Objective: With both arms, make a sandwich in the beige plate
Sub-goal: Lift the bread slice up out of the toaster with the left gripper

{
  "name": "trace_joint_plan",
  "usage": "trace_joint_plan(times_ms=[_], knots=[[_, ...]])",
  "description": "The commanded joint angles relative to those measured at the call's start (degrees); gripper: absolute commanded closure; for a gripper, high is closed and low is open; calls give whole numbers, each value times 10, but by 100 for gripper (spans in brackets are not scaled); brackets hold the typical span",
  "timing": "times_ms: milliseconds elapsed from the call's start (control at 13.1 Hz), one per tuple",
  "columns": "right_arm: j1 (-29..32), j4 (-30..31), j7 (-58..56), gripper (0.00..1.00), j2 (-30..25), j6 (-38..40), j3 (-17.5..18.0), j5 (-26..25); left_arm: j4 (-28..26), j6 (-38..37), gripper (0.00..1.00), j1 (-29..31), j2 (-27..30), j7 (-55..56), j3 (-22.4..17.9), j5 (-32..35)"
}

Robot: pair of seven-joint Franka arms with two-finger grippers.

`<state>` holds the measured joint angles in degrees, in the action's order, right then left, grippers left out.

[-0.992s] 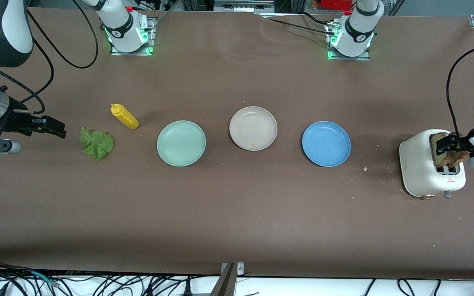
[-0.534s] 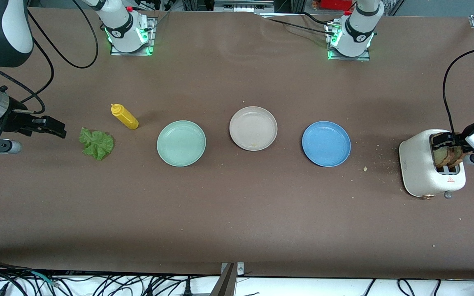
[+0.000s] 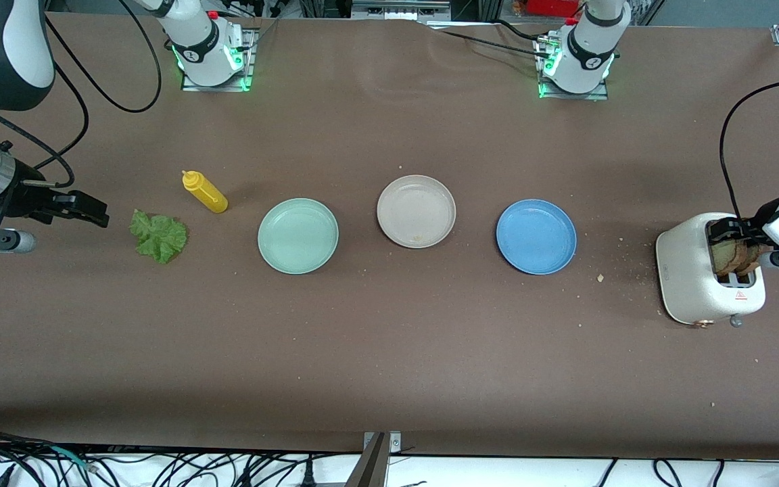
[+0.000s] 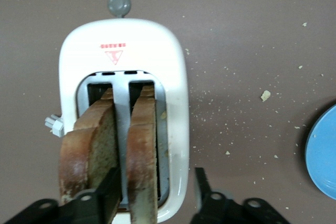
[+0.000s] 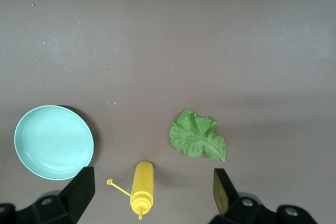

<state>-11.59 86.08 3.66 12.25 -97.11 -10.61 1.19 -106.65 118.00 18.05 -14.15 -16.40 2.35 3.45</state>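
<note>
Left wrist view: left gripper [image 4: 156,190] jaws straddle one bread slice [image 4: 143,156] in toaster [image 4: 176,103], not yet clamped. Grip crust squarely, lift straight. Right gripper [image 5: 153,191] released, waiting near lettuce [image 5: 198,135].

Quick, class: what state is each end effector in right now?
Left end effector: open, straddling one brown bread slice in the white toaster.
Right end effector: open, empty, over the brown table.

The blue plate [image 4: 324,157] is cut off by the left wrist view's edge. The toast [image 4: 143,156] hides its lower part in the toaster [image 4: 176,103]. The front view crops both arms' upper links.
</note>
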Motion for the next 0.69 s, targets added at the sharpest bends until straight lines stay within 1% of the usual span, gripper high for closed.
trace_joint_plan(times_ms=[0,458,611], knots=[[-3,-7,-1,0,1,3,0,-10,-12,8,100,9,8,-5,6,24],[-3,-7,-2,0,1,3,0,-10,-3,-6,100,9,19,1,7,26],[-3,-7,-2,0,1,3,0,-10,22,-30,100,8,27,1,12,27]])
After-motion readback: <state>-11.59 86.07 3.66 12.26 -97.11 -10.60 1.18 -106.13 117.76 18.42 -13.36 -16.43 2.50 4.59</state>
